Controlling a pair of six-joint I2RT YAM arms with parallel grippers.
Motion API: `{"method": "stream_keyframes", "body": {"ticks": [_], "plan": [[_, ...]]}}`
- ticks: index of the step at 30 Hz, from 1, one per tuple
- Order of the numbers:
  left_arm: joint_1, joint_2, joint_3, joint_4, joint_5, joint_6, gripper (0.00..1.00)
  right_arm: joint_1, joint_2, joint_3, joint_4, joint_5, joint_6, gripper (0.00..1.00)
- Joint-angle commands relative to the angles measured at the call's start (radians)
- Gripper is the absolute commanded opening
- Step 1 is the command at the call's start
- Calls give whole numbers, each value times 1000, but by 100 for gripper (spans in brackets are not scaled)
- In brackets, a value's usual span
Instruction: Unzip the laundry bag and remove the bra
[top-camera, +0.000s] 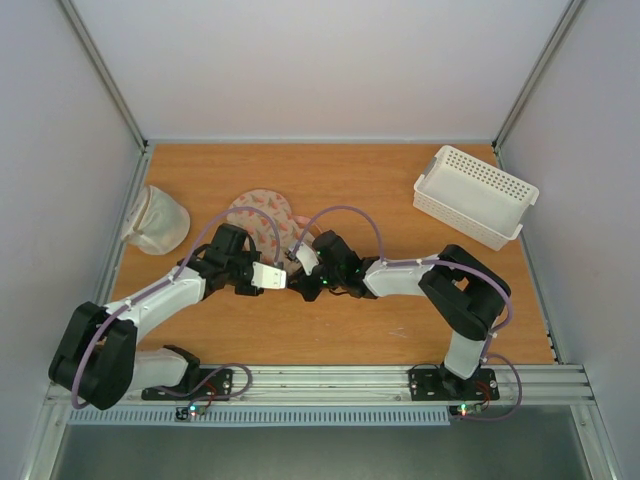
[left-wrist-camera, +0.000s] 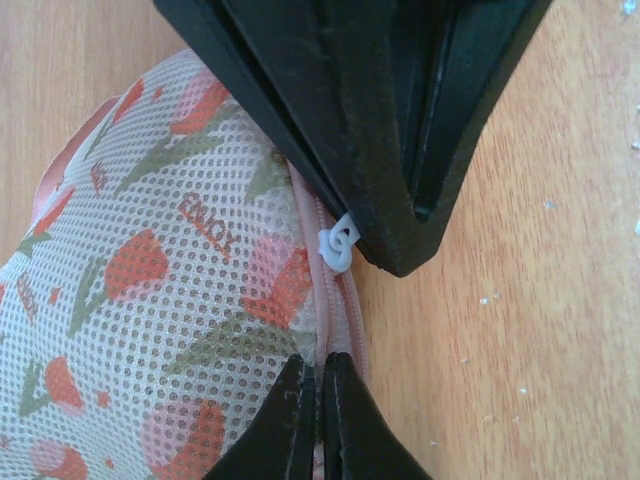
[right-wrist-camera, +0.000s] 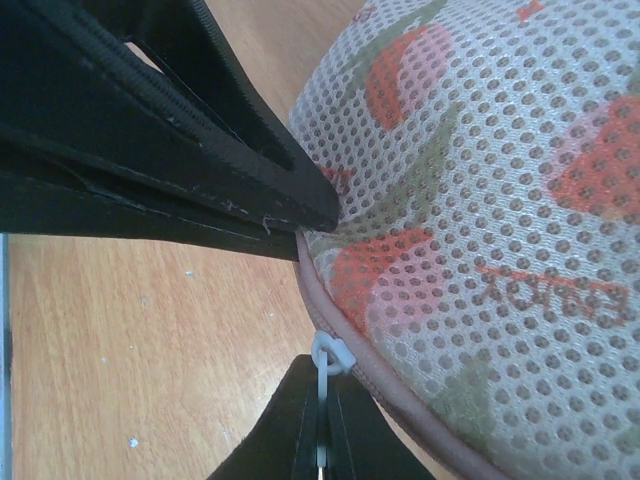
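Observation:
The laundry bag (top-camera: 258, 212), a cream mesh pouch with red flower prints, lies on the table just behind both wrists. In the left wrist view my left gripper (left-wrist-camera: 320, 395) is shut on the bag's (left-wrist-camera: 150, 300) pink zipper edge (left-wrist-camera: 335, 320). The right gripper's black fingers (left-wrist-camera: 400, 120) fill the top of that view. My right gripper (right-wrist-camera: 322, 420) is shut on the white zipper pull (right-wrist-camera: 330, 355) at the bag's (right-wrist-camera: 480, 180) rim. From above, the left gripper (top-camera: 287, 279) and right gripper (top-camera: 297, 266) meet at the bag's near edge. The bra is hidden.
A white perforated basket (top-camera: 478, 195) stands at the back right of the wooden table (top-camera: 400, 310). An off-white mesh sack (top-camera: 157, 220) lies at the left edge. Grey walls close in both sides.

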Motion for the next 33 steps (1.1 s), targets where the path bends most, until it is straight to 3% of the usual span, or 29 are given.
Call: {"method": "stream_keyframes", "body": {"ticks": [1,24,33], "plan": [[-3,-1,-17,43,0,19,1,8,-47,24,38,-17,-4,1],[-2,-35,-44,-7,-40,137,1,-182,-126,-101,-78,39,-43,1],[-2,-43,-46,-28,-42,152,1,-296,-98,-59,-95,44,-48,1]]}}
